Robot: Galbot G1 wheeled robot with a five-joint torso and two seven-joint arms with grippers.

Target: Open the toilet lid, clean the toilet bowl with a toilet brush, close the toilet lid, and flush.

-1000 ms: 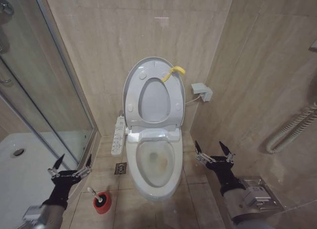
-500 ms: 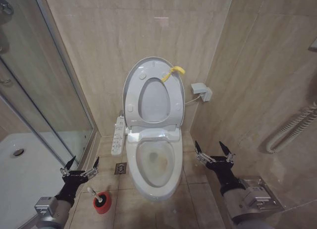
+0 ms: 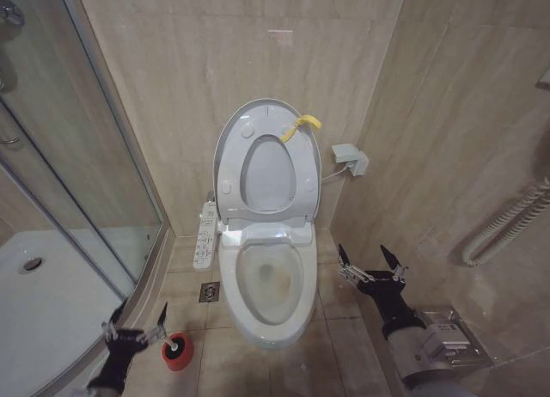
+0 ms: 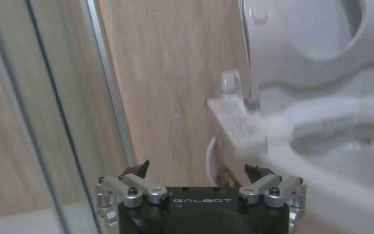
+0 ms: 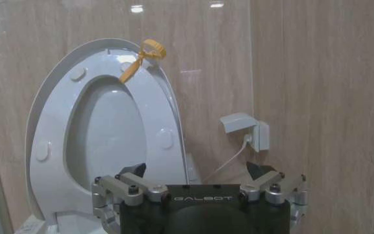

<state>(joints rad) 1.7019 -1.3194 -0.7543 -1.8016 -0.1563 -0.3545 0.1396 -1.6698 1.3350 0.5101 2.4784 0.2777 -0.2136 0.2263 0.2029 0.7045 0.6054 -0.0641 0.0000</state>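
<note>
A: Where do we stand with the task?

B: We'd say the first step is done. The lid (image 3: 268, 122) stands raised against the wall, its yellow tab (image 3: 301, 126) at the top, and the seat (image 3: 268, 175) is up with it. The bowl (image 3: 273, 281) lies open below, brownish stain showing inside.

A: And the brush?

B: The brush (image 3: 169, 340) sits in its red holder (image 3: 178, 352) on the floor tiles, just left of the bowl's front, white stick pointing up and to the left. We judge it untouched, so the cleaning is not begun.

A: What are our arms doing?

B: Our left gripper (image 3: 136, 322) hangs low at the bottom edge of the head view, just beside the brush, on its left. Its fingers are spread apart and hold nothing. In the left wrist view we see that gripper (image 4: 200, 171) with both tips wide, facing the shower glass (image 4: 57, 112), the control panel (image 4: 237, 122) and the bowl's side.

A: The right one?

B: Our right gripper (image 3: 371, 259) waits to the right of the bowl, near the side wall, fingers parted and empty. Its wrist view looks over the same gripper (image 5: 198, 171) at the raised lid and the wall socket (image 5: 245, 130).

A: So what is left?

B: As we judge it: take the brush, scrub the bowl, put the brush back, lower the lid, then flush. Most of the work lies ahead.
</note>
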